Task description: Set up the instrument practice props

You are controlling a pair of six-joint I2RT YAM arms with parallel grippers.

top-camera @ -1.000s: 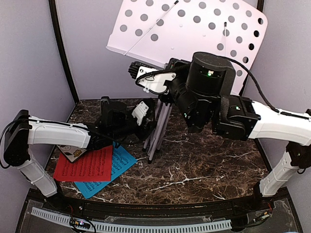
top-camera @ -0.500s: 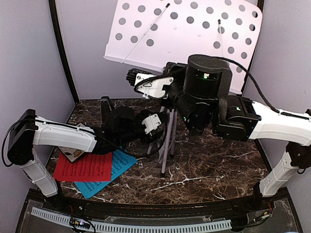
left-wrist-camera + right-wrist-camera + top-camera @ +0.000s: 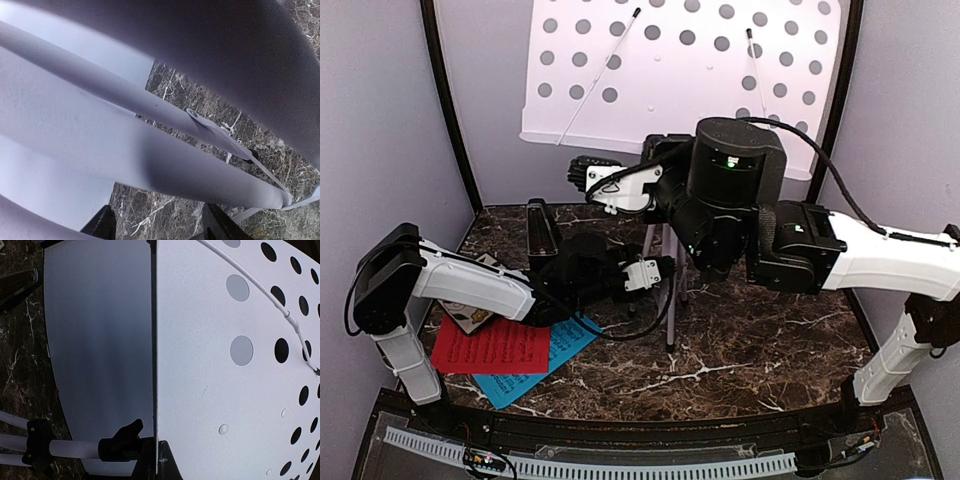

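The white perforated music stand rises at the back, its plate tilted toward the camera. My right gripper is shut on the plate's lower lip. In the right wrist view the jaws pinch that thin edge beside a black clamp knob. The tripod legs stand on the marble, one leg splayed toward the front. My left gripper is at the legs and open. In its wrist view the white leg tubes cross just past the parted fingertips. A red sheet lies over a blue sheet at front left. The black metronome stands behind my left arm.
A floral tile peeks out under my left forearm beside the red sheet. Black frame posts and grey walls close in the left, back and right sides. The right arm's bulky wrist hangs over the table's middle.
The stand's plate has swung left and more upright. One tripod leg has spread out toward the front. My left gripper has moved right to the legs.
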